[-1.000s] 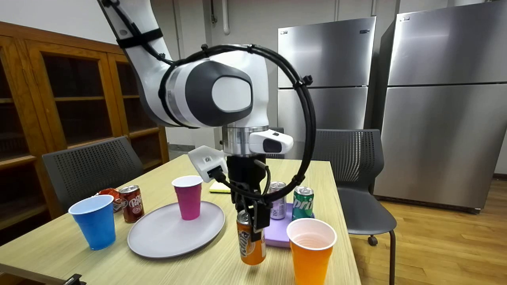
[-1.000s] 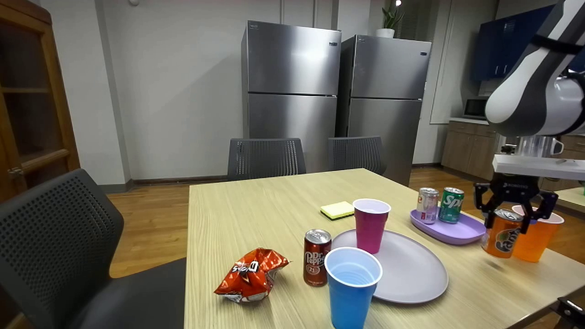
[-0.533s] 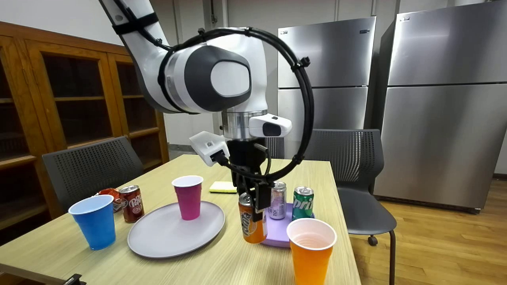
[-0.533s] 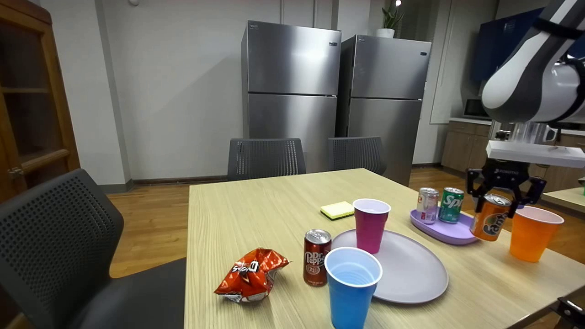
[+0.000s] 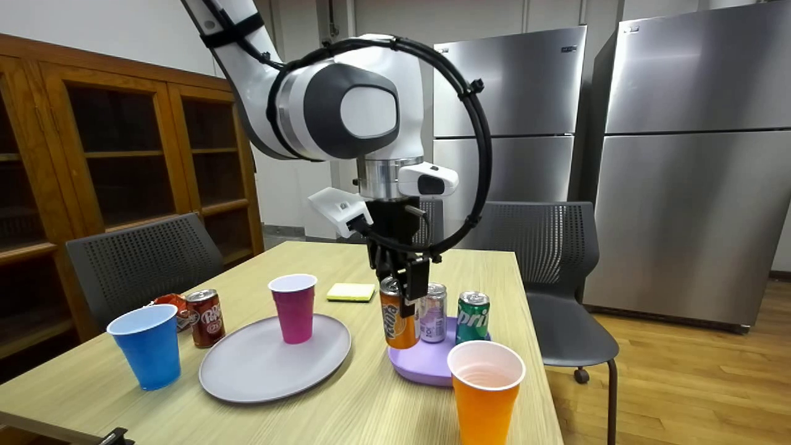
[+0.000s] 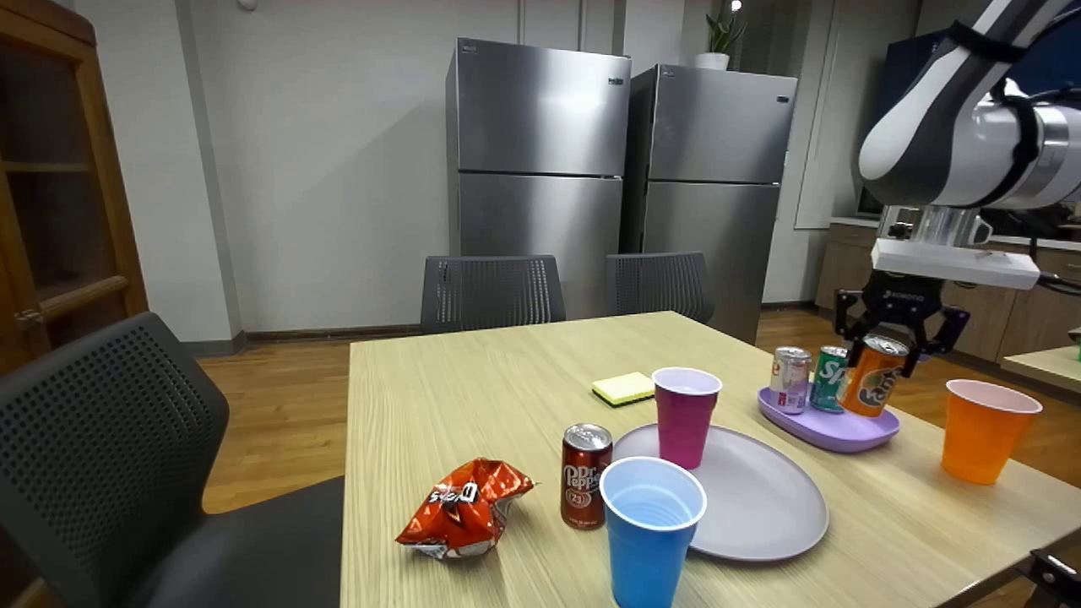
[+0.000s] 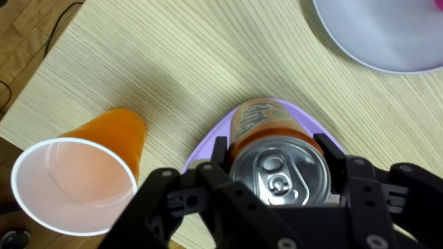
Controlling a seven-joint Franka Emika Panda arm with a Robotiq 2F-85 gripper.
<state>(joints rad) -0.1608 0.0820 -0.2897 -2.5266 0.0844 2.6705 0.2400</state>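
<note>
My gripper (image 7: 274,148) is shut on an orange Fanta can (image 7: 259,117), one finger on each side just below its silver lid. The can hangs slightly tilted in both exterior views, its base off the table. Beneath it in the wrist view lies the purple tray (image 7: 208,145). On that tray stand a pale silver can (image 5: 434,315) and a green Sprite can (image 5: 473,318); in an exterior view the Fanta can (image 6: 872,384) partly covers the Sprite can (image 6: 828,380). An orange cup (image 7: 123,128) stands beside the tray, apart from the gripper.
A grey plate (image 5: 247,364) bears a pink cup (image 5: 295,315). Near it stand a blue cup (image 5: 148,352) and a Dr Pepper can (image 5: 206,318). A red chip bag (image 6: 464,511) and a yellow sponge (image 6: 623,388) also lie on the table. Chairs surround it.
The gripper has lifted the Fanta can higher and carried it away from the orange cup, from beside the purple tray to above it. The grip has stayed the same.
</note>
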